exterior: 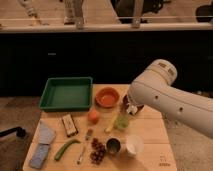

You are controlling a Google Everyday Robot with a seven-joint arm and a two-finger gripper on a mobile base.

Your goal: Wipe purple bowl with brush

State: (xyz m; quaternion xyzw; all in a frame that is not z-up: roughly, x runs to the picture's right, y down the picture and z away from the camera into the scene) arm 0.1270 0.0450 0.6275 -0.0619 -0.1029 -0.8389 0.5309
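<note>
The hand is shut, but I can't tell if it's gripping anything thin, it's tucked under the big white arm (170,97) right over the purple bowl (127,103).

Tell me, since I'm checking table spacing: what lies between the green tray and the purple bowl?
In the camera view, the orange bowl sits between the green tray and the purple bowl, which the arm mostly hides. The gripper is beside that bowl.

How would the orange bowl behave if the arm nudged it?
The orange bowl looks small and shallow, so probably light and apt to slide rather than tip. Upright on its base, it likely won't roll. The claw is just beside it, by the purple bowl.
</note>
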